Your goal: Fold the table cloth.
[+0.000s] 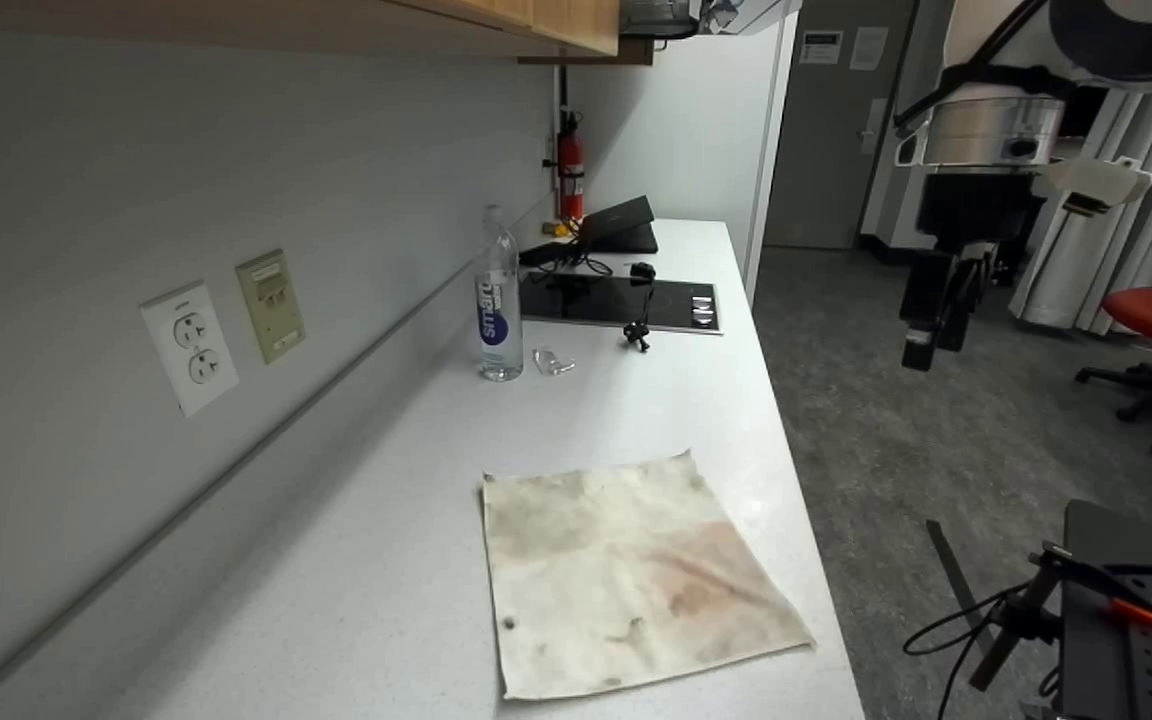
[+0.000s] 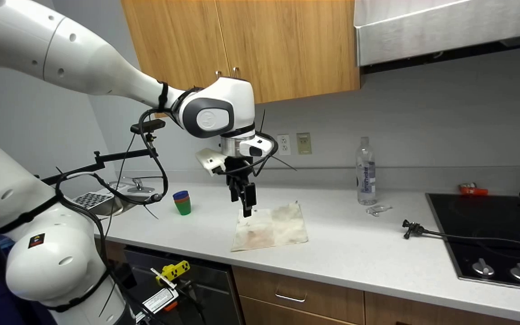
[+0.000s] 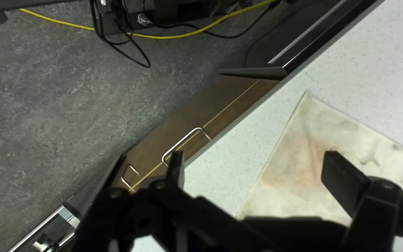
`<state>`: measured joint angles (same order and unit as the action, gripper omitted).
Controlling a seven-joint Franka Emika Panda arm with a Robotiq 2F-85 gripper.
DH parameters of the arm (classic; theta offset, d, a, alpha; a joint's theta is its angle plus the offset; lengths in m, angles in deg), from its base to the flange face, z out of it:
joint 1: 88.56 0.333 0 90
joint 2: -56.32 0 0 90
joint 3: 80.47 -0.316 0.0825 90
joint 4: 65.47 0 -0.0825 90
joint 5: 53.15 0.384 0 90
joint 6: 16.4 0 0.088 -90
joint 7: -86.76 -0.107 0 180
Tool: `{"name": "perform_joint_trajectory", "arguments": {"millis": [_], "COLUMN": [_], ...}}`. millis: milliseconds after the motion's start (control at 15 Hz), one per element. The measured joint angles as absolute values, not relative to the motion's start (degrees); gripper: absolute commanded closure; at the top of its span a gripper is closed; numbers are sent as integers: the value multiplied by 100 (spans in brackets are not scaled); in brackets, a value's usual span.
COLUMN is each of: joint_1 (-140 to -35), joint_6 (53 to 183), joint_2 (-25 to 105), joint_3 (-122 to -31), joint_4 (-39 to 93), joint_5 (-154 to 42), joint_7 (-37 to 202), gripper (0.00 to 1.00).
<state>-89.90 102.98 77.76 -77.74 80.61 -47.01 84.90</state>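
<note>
The cloth (image 1: 626, 580) looks thin, light and limp, so I'd pinch it by a corner; the gripper (image 3: 254, 163) hangs apart from it, spread wide, holding nothing.

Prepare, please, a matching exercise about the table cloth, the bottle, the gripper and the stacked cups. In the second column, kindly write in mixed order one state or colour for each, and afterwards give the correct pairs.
Things
1. table cloth
2. bottle
3. gripper
4. stacked cups

State or colour
A. open, holding nothing
B. blue at the top, green at the bottom
C. spread out, unfolded
D. upright and transparent

Correct pairs: 1-C; 2-D; 3-A; 4-B
</note>
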Motion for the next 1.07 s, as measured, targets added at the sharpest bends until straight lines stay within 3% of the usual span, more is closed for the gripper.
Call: {"name": "perform_joint_trajectory", "arguments": {"millis": [1067], "joint_1": [-8639], "joint_6": [11302], "joint_2": [6920], "joint_3": [-8364], "joint_4": [7678], "joint_5": [-5030], "joint_7": [8508], "gripper": [0]}}
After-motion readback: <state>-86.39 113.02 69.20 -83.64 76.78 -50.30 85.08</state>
